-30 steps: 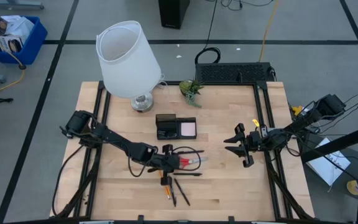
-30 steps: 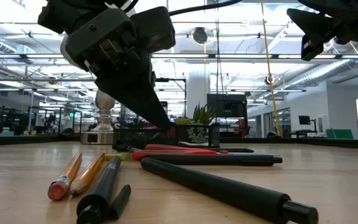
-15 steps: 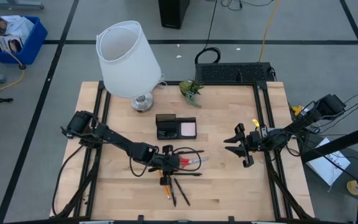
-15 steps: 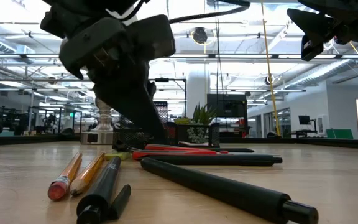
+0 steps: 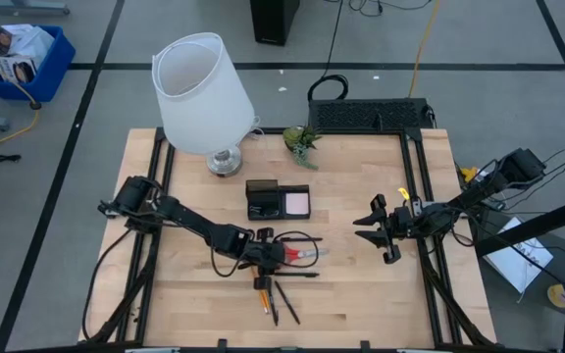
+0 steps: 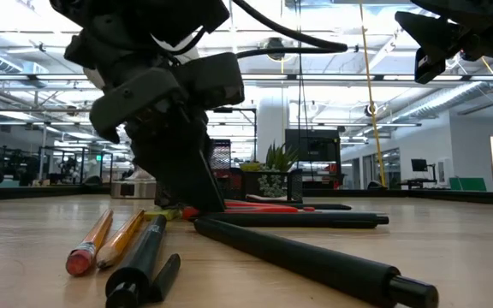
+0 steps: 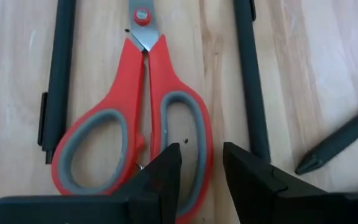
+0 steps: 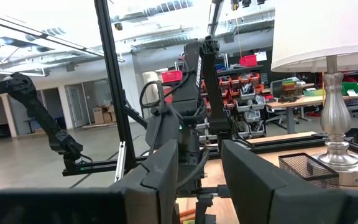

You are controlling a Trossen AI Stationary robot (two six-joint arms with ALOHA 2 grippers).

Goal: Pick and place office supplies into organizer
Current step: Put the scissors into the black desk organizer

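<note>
White lamp w/ silver base stands at table's far left (shade tilts, covering most of the base from above). Small green plant just right of it, near far edge. Black wire rack beyond plant at the back edge. Blue bin on floor, well off the wooden table.

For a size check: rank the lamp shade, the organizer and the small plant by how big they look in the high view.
1. Lamp shade, by far the largest, though it stands higher, nearer the camera.
2. Organizer.
3. Small plant, smallest.
</note>
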